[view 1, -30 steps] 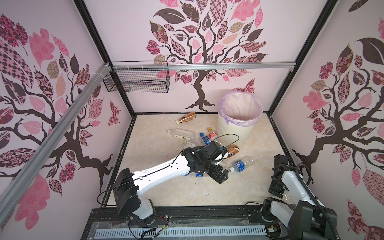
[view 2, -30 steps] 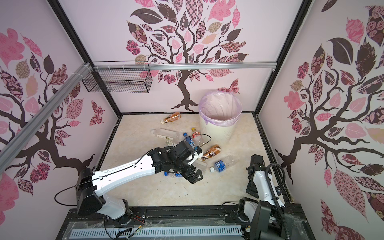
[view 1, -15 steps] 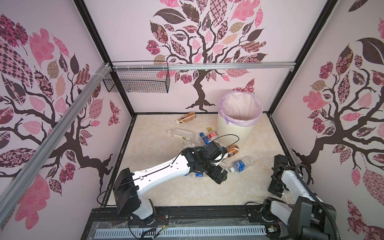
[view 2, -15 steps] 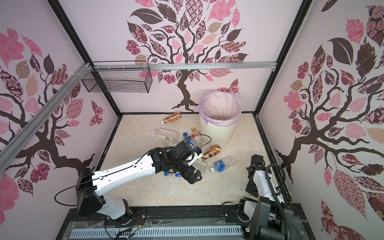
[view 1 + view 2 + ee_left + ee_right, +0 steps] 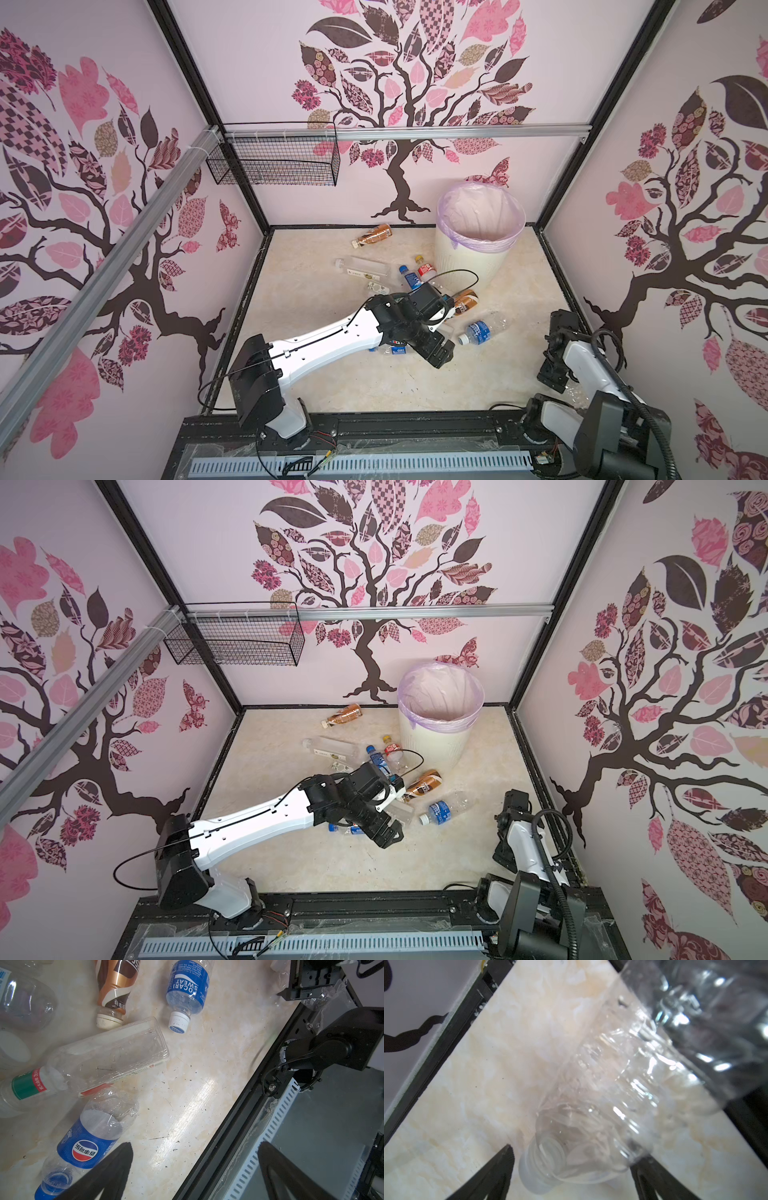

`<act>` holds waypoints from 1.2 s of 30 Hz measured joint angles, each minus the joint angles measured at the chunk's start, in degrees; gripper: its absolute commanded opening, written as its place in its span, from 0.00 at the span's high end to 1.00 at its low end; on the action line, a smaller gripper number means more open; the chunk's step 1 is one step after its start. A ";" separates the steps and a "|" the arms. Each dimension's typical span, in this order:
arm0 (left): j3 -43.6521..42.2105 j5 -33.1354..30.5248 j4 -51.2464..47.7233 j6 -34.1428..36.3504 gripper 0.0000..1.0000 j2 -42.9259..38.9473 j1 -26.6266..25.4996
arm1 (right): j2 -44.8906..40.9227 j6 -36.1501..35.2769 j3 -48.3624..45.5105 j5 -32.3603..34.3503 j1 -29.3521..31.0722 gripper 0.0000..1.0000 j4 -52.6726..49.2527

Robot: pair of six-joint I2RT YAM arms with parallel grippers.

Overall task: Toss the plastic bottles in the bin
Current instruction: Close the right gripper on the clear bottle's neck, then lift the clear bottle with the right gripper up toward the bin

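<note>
Several plastic bottles lie on the floor in front of the bin (image 5: pixel 465 266) (image 5: pixel 432 746). My left gripper (image 5: pixel 194 1147) (image 5: pixel 436 353) is open and empty, with one finger beside a Pepsi bottle (image 5: pixel 87 1142). Close by are a clear square bottle (image 5: pixel 108 1055), a brown bottle (image 5: pixel 116 987) (image 5: pixel 465 301) and a blue Pocari bottle (image 5: pixel 187 989) (image 5: pixel 480 330). At the front right corner my right gripper (image 5: pixel 572 1157) (image 5: pixel 550 376) is open around the neck of a crumpled clear bottle (image 5: pixel 591 1126). One finger touches the bottle and the other stands just clear.
A black wire basket (image 5: pixel 274 160) hangs on the back left rail. More bottles lie further back: a brown-orange one (image 5: pixel 374 235), a long clear one (image 5: pixel 365 266), and blue- and red-labelled ones (image 5: pixel 409 276). The black frame edge (image 5: pixel 239 1109) borders the floor.
The right arm has shifted slightly at the front right corner. The left arm has hardly moved.
</note>
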 measured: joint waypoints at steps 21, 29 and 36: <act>0.00 0.04 -0.04 0.26 0.02 0.74 0.92 | 0.76 0.07 -1.01 1.03 -0.09 0.40 2.10; 0.00 0.04 -0.02 0.26 0.02 0.76 1.14 | 1.84 -0.79 -1.01 1.40 -0.33 0.50 4.04; 0.00 0.04 -0.02 0.24 0.02 0.76 1.36 | 1.75 -1.51 -1.36 1.38 -0.37 0.56 5.22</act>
